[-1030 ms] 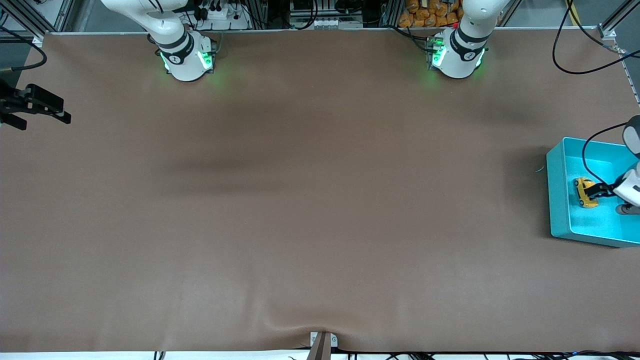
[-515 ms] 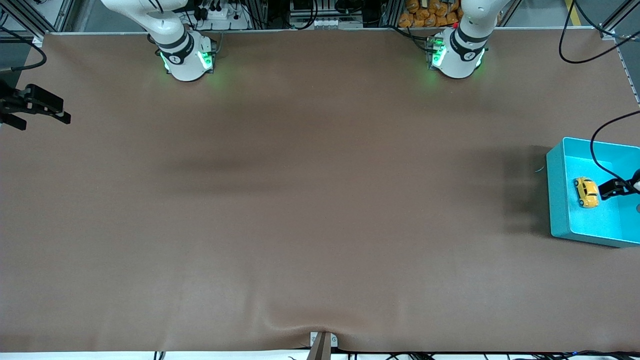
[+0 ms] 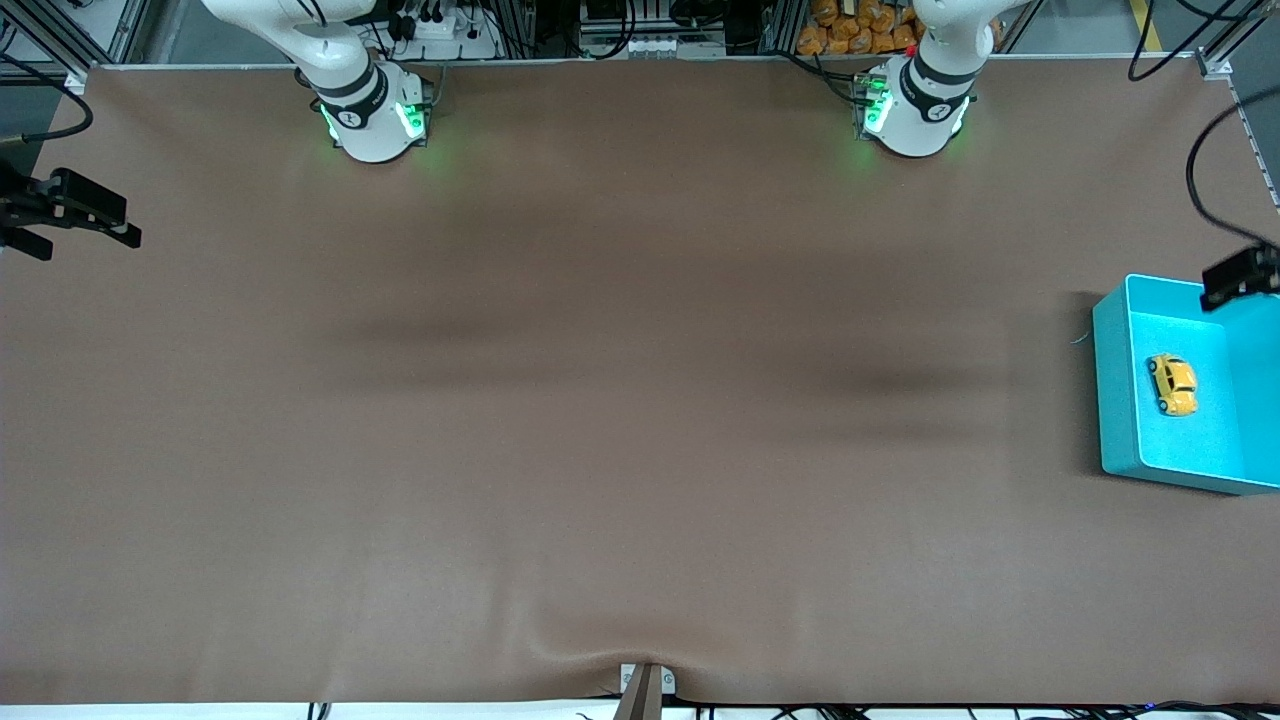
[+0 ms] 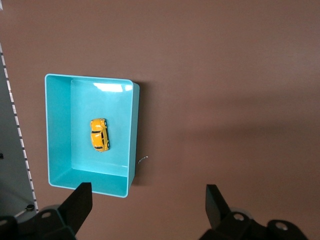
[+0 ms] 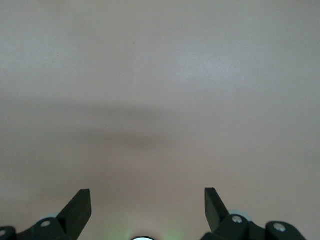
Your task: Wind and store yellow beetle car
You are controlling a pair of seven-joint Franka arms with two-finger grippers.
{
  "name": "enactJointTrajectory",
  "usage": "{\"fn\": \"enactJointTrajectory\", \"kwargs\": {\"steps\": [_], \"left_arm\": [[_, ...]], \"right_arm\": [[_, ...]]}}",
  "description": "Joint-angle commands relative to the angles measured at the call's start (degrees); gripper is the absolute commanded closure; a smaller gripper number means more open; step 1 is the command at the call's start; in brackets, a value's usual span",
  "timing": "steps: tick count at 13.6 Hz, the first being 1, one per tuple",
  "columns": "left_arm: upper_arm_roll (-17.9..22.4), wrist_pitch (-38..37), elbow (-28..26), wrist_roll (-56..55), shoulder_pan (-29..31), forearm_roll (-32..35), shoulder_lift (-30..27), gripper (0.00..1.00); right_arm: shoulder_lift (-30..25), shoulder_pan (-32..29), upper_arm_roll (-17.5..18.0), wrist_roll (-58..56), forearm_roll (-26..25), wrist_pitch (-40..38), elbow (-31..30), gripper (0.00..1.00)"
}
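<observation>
The tiny yellow-orange beetle toy car (image 4: 99, 134) lies in the teal plastic bin (image 4: 131, 130), below the left gripper (image 4: 148, 210), jaws apart and empty. The right gripper (image 5: 148, 210), also apart, waits. Lift clear, probably done.

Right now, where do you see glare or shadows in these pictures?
Left wrist view: a white glare patch on the teal bin floor, the yellow beetle car sharp. Front view: soft dark shadow bands across the brown table. Right wrist view: one faint shadow streak on bare table.
</observation>
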Motion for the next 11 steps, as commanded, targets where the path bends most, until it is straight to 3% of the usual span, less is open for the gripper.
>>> {"fn": "enactJointTrajectory", "kwargs": {"steps": [1,6,11], "left_arm": [[3.89,-3.85,0.94,-0.82,-5.98,-2.13,-2.19,0.00],[4.51,-5.44,1.03,-9.26,-13.81,-3.19,-4.84,0.00],[4.25,-5.44,0.42,-9.00,-15.58,-6.87,-5.63,0.00]], "right_arm": [[-0.28,0.45,-0.26,0.71,-0.29,-0.10,0.09,0.00],[-0.28,0.45,-0.26,0.53,-0.38,-0.02,0.09,0.00],[-0.89,0.37,-0.34,0.36,-0.29,-0.45,0.18,0.00]]}}
